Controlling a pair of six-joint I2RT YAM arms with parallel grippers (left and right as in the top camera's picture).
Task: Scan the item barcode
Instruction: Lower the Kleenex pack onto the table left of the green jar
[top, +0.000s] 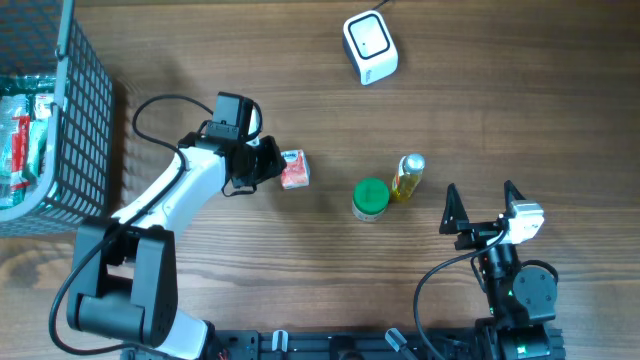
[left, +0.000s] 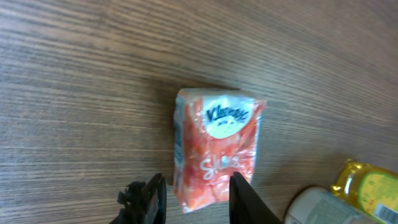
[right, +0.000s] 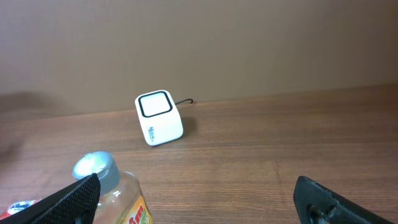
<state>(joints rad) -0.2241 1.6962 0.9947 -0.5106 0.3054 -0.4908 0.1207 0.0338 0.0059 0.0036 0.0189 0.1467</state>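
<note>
A small orange-and-white tissue pack (top: 294, 169) lies on the wooden table left of centre. In the left wrist view the tissue pack (left: 214, 146) has its near end between my left gripper's (left: 198, 186) two dark fingers, which have closed in on it. From overhead, my left gripper (top: 270, 163) meets the pack's left side. The white barcode scanner (top: 370, 46) stands at the far side of the table, and the right wrist view shows the scanner (right: 159, 118) ahead. My right gripper (top: 480, 190) is wide open at the right front, holding nothing.
A yellow bottle (top: 408, 177) with a silver cap and a green-lidded jar (top: 370, 198) lie between the two grippers. The bottle (right: 115, 193) is just left of my right gripper's left finger. A wire basket (top: 85, 120) with packets stands at the left edge.
</note>
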